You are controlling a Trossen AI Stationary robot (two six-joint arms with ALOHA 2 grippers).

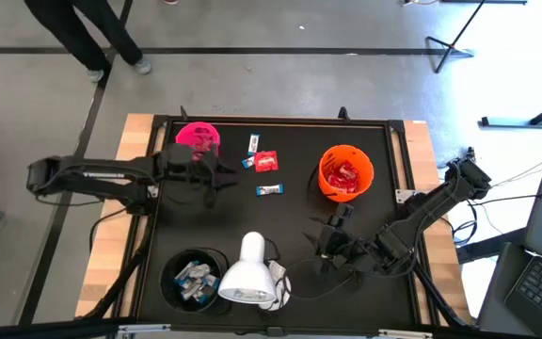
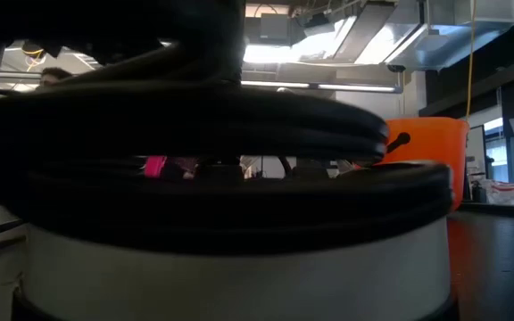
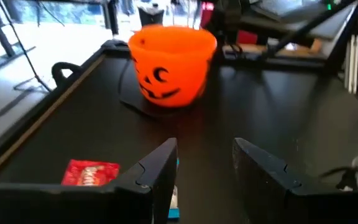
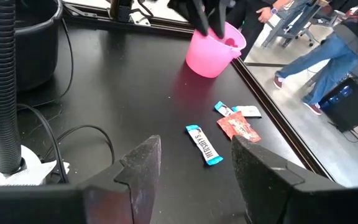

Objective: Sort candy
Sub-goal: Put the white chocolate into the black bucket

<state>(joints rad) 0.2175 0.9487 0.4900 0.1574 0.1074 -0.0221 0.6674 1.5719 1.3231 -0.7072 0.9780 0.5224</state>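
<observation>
Loose candy [image 1: 263,163] lies near the counter's [image 1: 374,188] far edge, between the pink cup [image 1: 199,138] and orange cup [image 1: 345,172]: light, crinkly, slippery wrappers, best pinched across the middle. Left tool [image 3: 204,165] hangs parted and empty beside it; right tool [image 4: 194,158] likewise, in front of the orange cup. The lamp [image 2: 239,259] blocks the low view.

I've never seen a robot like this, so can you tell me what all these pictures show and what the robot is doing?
It is a robot with two dark arms at a black table. One camera looks down from above, one sits low on the table, and one rides on each wrist. The left gripper is open beside the pink cup, holding nothing. The right gripper is open too, empty, below the orange pumpkin cup, which holds red candy. Loose candy waits between the cups: a red packet and a blue-and-white bar. A black cup with more sweets sits by a white lamp, which blocks most of the low picture.
</observation>
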